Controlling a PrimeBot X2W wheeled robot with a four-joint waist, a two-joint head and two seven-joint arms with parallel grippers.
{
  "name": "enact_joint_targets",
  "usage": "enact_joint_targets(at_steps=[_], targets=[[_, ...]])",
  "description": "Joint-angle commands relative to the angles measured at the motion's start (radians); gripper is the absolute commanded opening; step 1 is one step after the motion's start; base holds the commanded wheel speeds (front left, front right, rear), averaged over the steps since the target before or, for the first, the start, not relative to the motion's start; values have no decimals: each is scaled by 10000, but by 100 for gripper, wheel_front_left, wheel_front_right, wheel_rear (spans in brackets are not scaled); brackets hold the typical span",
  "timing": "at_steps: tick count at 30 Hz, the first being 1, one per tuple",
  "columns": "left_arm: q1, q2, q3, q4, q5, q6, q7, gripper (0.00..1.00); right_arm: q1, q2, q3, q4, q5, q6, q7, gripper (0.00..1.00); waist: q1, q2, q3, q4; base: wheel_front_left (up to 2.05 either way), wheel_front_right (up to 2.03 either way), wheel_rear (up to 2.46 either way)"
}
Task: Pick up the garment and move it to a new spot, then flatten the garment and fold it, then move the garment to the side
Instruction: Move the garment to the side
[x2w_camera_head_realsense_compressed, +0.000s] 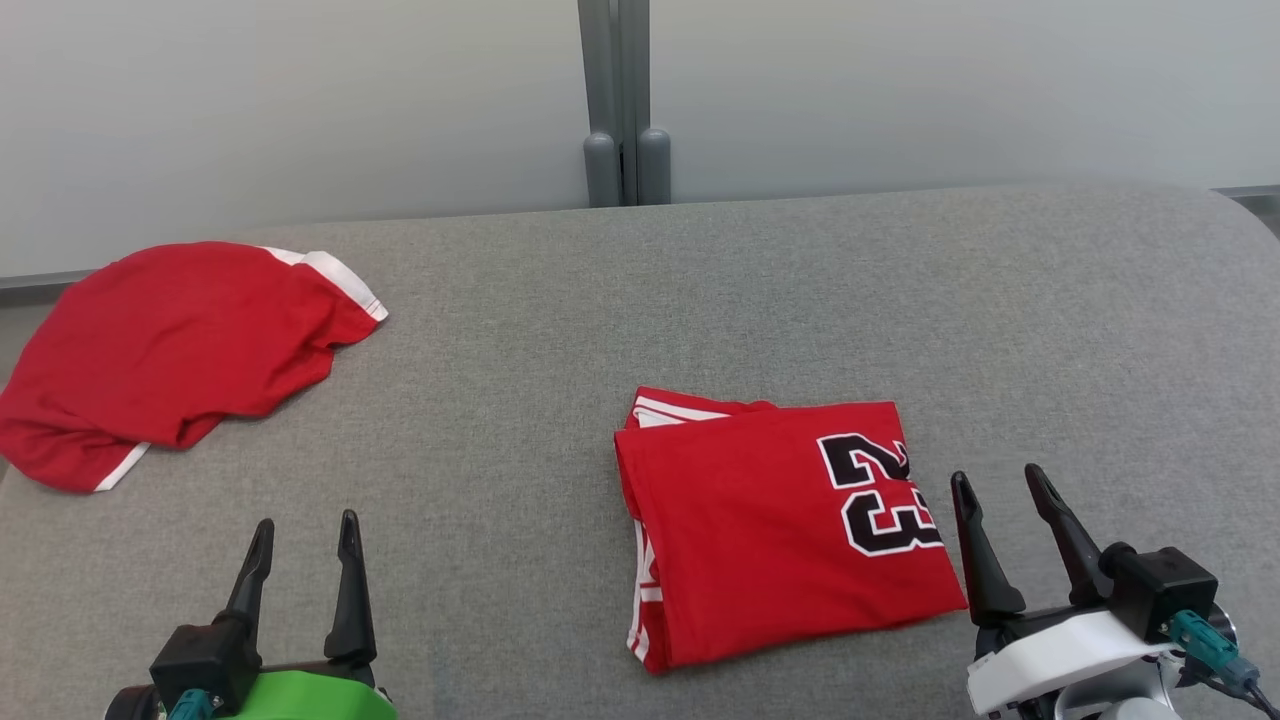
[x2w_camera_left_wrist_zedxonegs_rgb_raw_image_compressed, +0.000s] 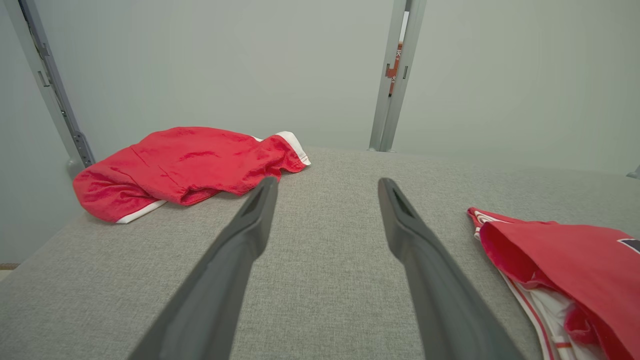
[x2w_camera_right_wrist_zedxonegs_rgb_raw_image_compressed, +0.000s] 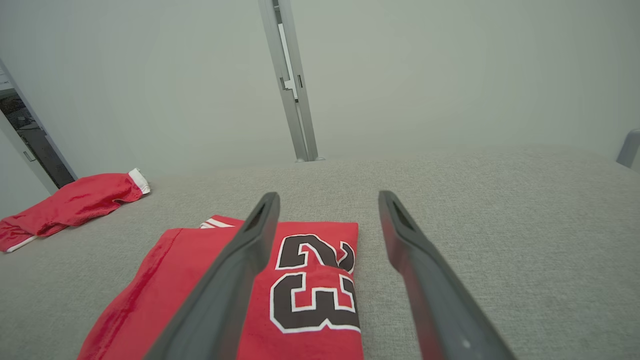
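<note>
A red garment (x2w_camera_head_realsense_compressed: 780, 525) with a black "23" lies folded into a rectangle on the grey padded surface, right of centre; it shows too in the right wrist view (x2w_camera_right_wrist_zedxonegs_rgb_raw_image_compressed: 305, 290) and at the right edge of the left wrist view (x2w_camera_left_wrist_zedxonegs_rgb_raw_image_compressed: 565, 270). My right gripper (x2w_camera_head_realsense_compressed: 1000, 485) stands open just off its right edge, nothing between the fingers. My left gripper (x2w_camera_head_realsense_compressed: 305, 530) stands open at the lower left, well left of the folded garment, over bare fabric.
A second red garment (x2w_camera_head_realsense_compressed: 170, 355) with white trim lies crumpled at the far left edge of the grey surface (x2w_camera_head_realsense_compressed: 560, 330). A grey post (x2w_camera_head_realsense_compressed: 625, 100) stands against the pale wall behind. Bare surface lies between the two garments and to the far right.
</note>
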Motion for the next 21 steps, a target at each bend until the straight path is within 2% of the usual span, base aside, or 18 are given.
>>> enact_joint_targets(at_steps=[1,11,18,21], targets=[[37,10,29,13,18,-31,-2,100,-74,-34,78,35,-119,-12,-30,100,0,0,2,-3,0,0,0],[-82,10,-103,4,-78,30,-2,100,-1442,-512,608,463,-166,-12,-30,100,0,0,159,77,0,0,0],[-261,12,-257,48,-134,51,-2,100,-2626,-707,865,2054,1,-12,362,100,0,0,404,400,0,0,0],[-307,12,-355,62,-190,75,-2,100,-3084,-750,906,3136,45,-12,546,100,0,0,532,606,0,0,0]])
